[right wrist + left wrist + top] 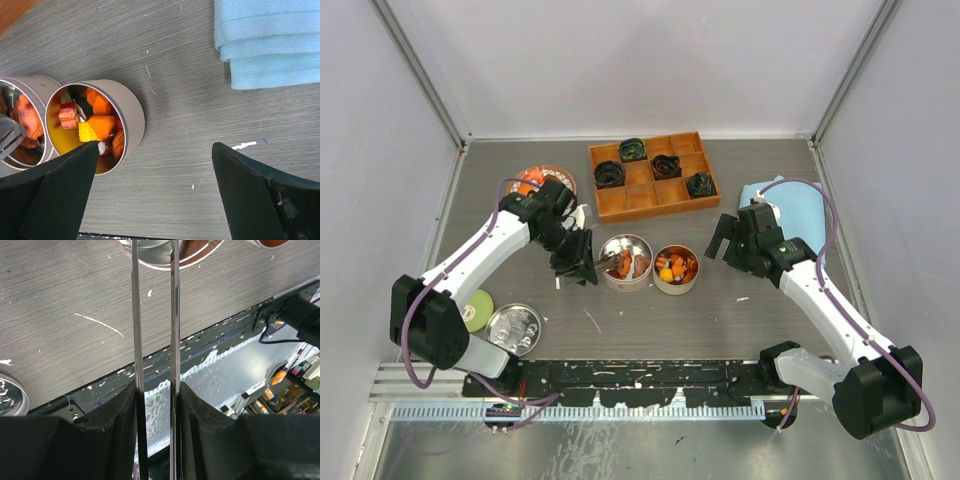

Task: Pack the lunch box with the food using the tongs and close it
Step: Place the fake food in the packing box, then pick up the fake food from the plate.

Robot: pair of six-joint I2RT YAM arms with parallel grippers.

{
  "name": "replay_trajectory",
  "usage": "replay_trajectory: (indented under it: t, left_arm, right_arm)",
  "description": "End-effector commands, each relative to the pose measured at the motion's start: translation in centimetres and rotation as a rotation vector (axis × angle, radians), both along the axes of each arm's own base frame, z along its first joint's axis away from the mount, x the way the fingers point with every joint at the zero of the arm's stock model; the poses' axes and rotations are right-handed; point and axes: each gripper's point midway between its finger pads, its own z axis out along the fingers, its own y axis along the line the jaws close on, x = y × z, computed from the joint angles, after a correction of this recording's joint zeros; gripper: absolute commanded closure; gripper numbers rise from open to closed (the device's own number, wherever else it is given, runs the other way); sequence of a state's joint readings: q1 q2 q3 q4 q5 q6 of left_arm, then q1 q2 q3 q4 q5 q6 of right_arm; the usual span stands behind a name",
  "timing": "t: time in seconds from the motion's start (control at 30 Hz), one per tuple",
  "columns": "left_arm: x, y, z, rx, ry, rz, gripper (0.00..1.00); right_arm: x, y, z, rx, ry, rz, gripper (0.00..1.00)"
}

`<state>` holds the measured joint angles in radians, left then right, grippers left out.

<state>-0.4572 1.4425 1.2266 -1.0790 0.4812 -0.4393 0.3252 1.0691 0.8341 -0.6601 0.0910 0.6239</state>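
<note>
My left gripper [575, 258] is shut on the tongs [603, 262]. The tips of the tongs reach into the left round tin [625, 262], which holds reddish-orange food [638, 264]. In the left wrist view the two thin silver arms of the tongs [135, 315] run up from between my pads [122, 412] towards that tin's rim [165, 262]; their tips are out of frame. My left gripper [155, 390] squeezes the arms partly together. The right tin [127, 112] holds orange, yellow and red food [100, 125]. My right gripper [155, 145] hangs open beside it, over bare table, holding nothing.
A wooden divided tray [653, 175] with dark coiled lumps stands at the back. A folded blue cloth [270, 40] lies at the right. A round metal lid [515, 328] and a green round lid [475, 310] lie at the front left. An orange dish [535, 182] sits behind the left arm.
</note>
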Motion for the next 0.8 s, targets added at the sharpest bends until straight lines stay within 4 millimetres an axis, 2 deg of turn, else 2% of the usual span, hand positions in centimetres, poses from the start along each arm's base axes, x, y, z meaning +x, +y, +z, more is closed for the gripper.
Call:
replay_trajectory:
  t: [0.0, 0.37, 0.47, 0.57, 0.67, 0.77]
  left_arm:
    - [-1.0, -0.1, 0.4, -0.005, 0.025, -0.050, 0.66]
    - [-0.9, -3.1, 0.5, -0.080, 0.029, -0.089, 0.68]
    - [-0.7, -3.0, -0.3, -0.044, 0.033, -0.074, 0.70]
    - [-0.2, -1.8, -0.8, 0.038, 0.006, -0.043, 0.69]
    - [0.2, -1.0, 0.1, 0.082, -0.034, -0.029, 0.66]
    - [0.7, -1.2, 2.2, 0.055, -0.083, -0.028, 0.63]
  right_arm:
    - [0.8, 0.0, 1.4, 0.012, -0.055, -0.010, 0.00]
    - [0.8, 0.0, 1.2, 0.013, -0.050, -0.011, 0.00]
    - [0.9, 0.1, 1.3, 0.014, -0.052, -0.011, 0.00]
    - [0.9, 0.0, 1.3, 0.011, -0.053, -0.011, 0.00]
    - [0.9, 0.0, 1.3, 0.011, -0.052, -0.011, 0.00]
    - [1.0, 0.1, 1.4, 0.013, -0.051, -0.007, 0.00]
